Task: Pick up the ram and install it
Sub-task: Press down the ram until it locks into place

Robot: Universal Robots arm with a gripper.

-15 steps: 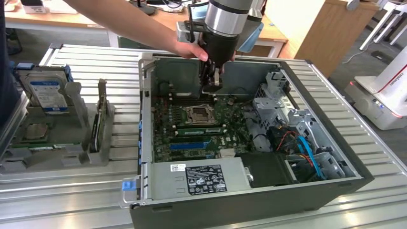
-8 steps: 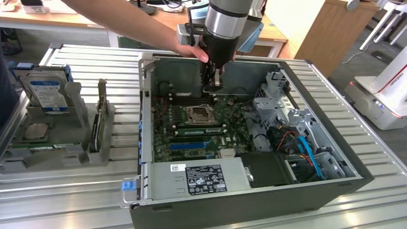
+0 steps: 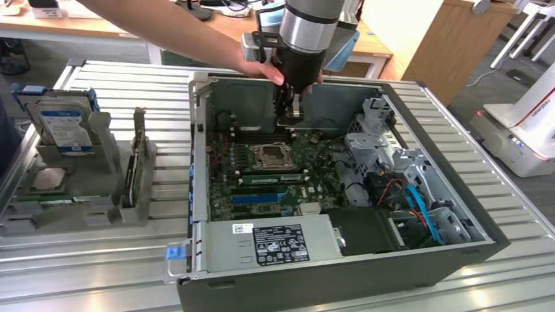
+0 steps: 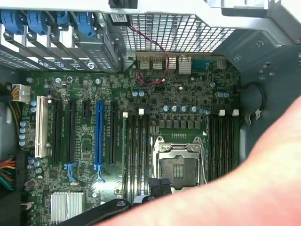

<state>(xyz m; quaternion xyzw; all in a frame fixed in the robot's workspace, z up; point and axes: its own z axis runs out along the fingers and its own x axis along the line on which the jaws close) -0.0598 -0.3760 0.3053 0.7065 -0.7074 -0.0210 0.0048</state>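
An open computer case point(image 3: 347, 279) lies on its side on the ribbed metal table point(image 3: 87, 273), filling the middle and right of the exterior view. The arm comes down from the top centre of that view, and its end effector point(image 3: 290, 112) hangs inside the case, just above the green motherboard point(image 3: 260, 195). It is close over the dark memory slots point(image 3: 269, 138) on the near side of the empty processor socket point(image 3: 275, 156). The fingers are pressed together; whether anything thin is pinched between them I cannot tell.

A person's hand point(image 3: 260, 68) reaches in from the upper left of the exterior view and grips the arm just above the end effector.

At the left of the exterior view stands a grey holder point(image 3: 87, 208). A thin dark board stands on edge in it — this looks like the ram point(image 3: 137, 156), well apart from the end effector. Also in the holder are a blue-labelled hard drive point(image 3: 65, 130), upright at the back, and a square silver chip point(image 3: 48, 179), lying flat beside it.

The wrist view looks down on the motherboard point(image 4: 84, 141): a blue expansion slot point(image 4: 99, 136), the open socket point(image 4: 181, 165) with rows of long memory slots on both sides, and the black tips of the end effector point(image 4: 159, 184) close by the socket. The hand point(image 4: 254, 183) is a blurred mass across one corner.
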